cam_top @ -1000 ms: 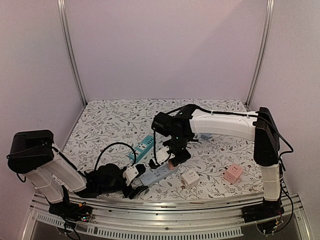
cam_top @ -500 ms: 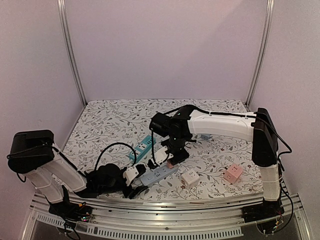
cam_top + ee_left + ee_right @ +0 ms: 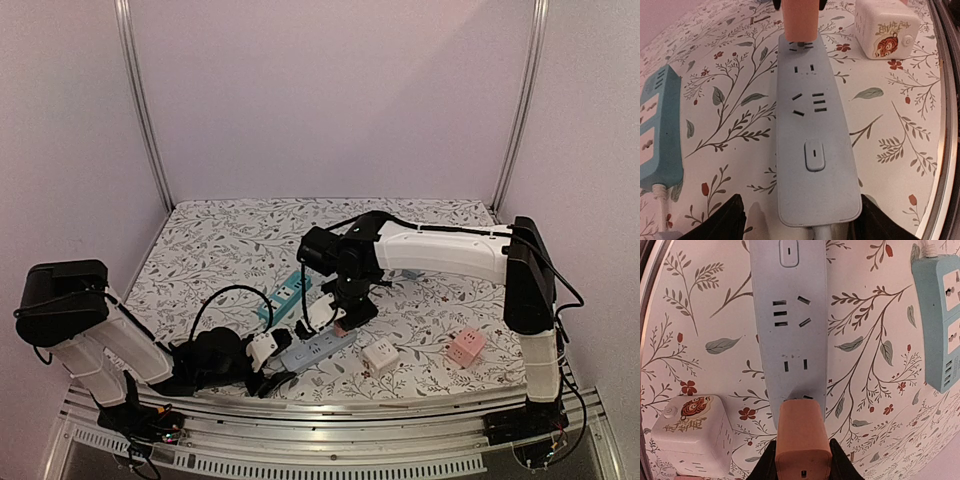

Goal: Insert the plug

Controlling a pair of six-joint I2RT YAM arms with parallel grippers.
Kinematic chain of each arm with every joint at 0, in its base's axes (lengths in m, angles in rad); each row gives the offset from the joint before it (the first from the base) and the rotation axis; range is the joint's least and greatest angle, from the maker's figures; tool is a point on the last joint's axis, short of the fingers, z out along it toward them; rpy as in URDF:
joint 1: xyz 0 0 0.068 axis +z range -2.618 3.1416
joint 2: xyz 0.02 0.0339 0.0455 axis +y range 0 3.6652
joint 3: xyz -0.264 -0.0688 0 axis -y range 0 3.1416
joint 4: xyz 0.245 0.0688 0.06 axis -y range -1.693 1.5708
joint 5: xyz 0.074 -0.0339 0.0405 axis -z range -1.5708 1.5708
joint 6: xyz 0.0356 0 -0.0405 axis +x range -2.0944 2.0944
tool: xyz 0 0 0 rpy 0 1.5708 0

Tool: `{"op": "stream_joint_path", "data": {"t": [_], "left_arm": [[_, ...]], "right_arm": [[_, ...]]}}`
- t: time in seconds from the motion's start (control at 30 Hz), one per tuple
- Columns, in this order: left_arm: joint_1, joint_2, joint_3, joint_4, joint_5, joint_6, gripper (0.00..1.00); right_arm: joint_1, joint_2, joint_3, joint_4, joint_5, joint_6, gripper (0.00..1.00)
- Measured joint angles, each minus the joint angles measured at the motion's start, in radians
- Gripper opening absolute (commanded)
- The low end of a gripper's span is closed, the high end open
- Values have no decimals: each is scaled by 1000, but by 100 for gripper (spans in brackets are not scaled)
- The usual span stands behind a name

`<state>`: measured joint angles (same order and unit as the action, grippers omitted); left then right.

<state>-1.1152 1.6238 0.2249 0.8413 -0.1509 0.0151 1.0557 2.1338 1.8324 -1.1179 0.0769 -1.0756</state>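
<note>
Teal strip (image 3: 657, 132), white cube (image 3: 690, 430), pink cube (image 3: 465, 347)

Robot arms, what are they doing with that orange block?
The right gripper holds an orange plug at the far end of the light blue power strip, right at the last sockets. The left gripper steadies the strip's cord end. A teal strip and a white cube lie nearby.

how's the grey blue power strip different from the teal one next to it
The grey-blue strip is paler, and carries an orange plug at its end; the teal strip is deeper in colour with nothing plugged in. The left gripper brackets the grey-blue one; the teal lies free. Both lie flat on the floral tablecloth.
</note>
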Motion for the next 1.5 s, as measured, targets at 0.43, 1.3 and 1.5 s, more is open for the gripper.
{"op": "stream_joint_path", "data": {"t": [0.43,1.3,1.5], "left_arm": [[0,0,0,0,0,0,73],[0,1,0,-1,-6,0,72],[0,2,0,1,-3,2,72]], "right_arm": [[21,-11,-22,8,28,12,0],[7,-11,-37,6,-5,20,0],[-17,24,10,-31,-50,26,0]]}}
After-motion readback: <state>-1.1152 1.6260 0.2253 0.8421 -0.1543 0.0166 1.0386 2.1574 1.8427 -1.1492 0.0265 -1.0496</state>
